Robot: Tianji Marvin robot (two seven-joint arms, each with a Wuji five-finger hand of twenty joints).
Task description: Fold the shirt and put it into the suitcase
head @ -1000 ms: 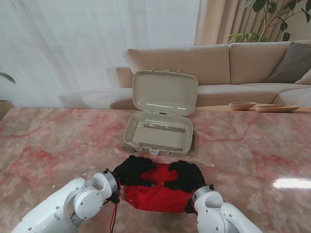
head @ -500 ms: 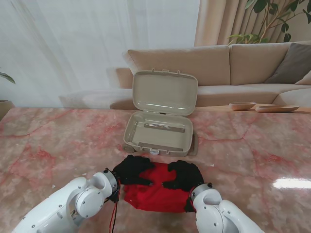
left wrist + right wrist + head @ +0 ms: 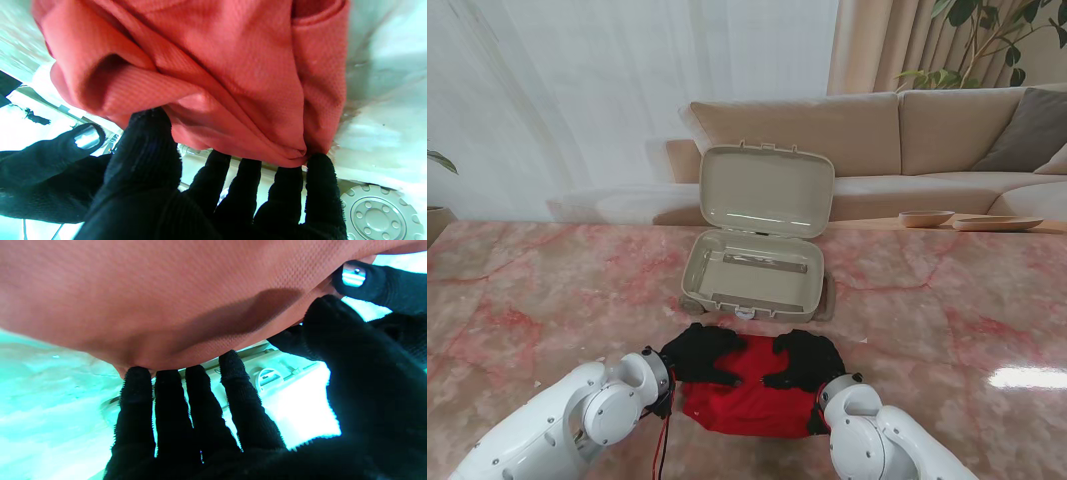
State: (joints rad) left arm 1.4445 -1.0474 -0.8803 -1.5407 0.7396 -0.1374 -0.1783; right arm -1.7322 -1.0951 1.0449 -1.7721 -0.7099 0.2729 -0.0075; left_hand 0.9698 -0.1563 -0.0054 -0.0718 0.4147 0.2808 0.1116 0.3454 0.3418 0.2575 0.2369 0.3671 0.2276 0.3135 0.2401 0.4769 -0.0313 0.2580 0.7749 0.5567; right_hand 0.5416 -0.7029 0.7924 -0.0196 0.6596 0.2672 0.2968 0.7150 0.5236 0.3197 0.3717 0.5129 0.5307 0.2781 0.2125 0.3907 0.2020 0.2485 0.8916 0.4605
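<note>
From the stand, the red shirt [image 3: 749, 395] lies bunched on the pink marble table [image 3: 537, 300], just nearer than the open beige suitcase [image 3: 757, 262]. The left hand [image 3: 702, 352] and right hand [image 3: 805, 360] rest on its far edge. The left wrist view shows fingers [image 3: 317, 180] and thumb spread open at a shirt fold. The right wrist view shows fingers [image 3: 230, 373] and thumb apart at the cloth's edge.

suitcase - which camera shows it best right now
The stand view: the whole suitcase shows, lid up, beyond the shirt. The left wrist view catches only a wheel past the fingertips; the right wrist view shows a washed-out strip of its edge.
</note>
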